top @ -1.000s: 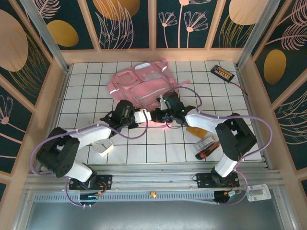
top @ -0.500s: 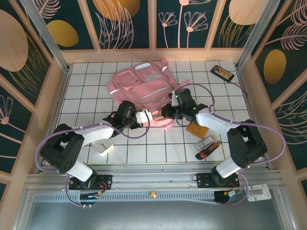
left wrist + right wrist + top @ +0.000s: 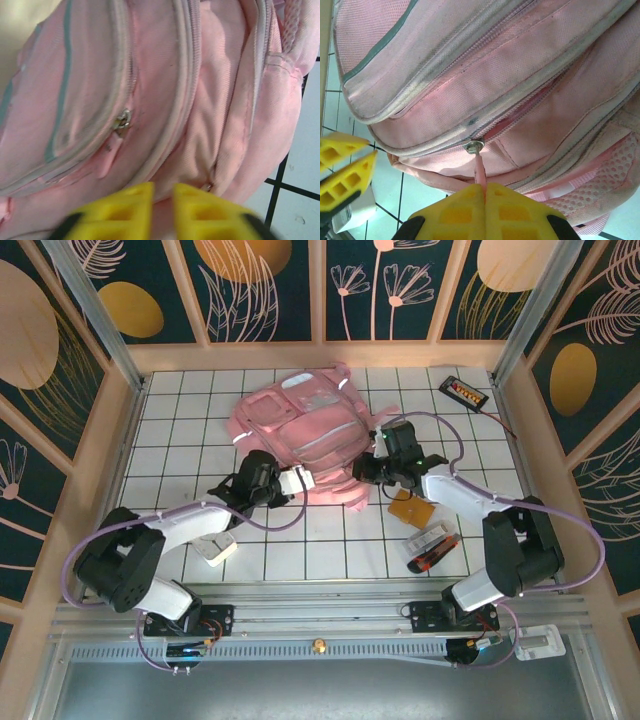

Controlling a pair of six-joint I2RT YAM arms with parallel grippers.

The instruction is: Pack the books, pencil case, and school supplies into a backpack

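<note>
Right gripper [image 3: 484,189] swung right, clamped on backpack [image 3: 470,75] zipper pull [image 3: 479,169]; left gripper [image 3: 163,189] ajar, empty

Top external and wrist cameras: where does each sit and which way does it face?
Top external: above and behind the bases, looking down on the table, backpack and both arms.
Left wrist: on the left arm, facing the backpack's pockets; its yellow jaws at bottom, slightly apart.
Right wrist: on the right arm, facing the backpack; its jaws shut on the zipper pull.
Shared: all see the backpack.

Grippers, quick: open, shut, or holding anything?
Left gripper: slightly open, nothing gripped.
Right gripper: shut on the pink zipper pull of the backpack.
</note>
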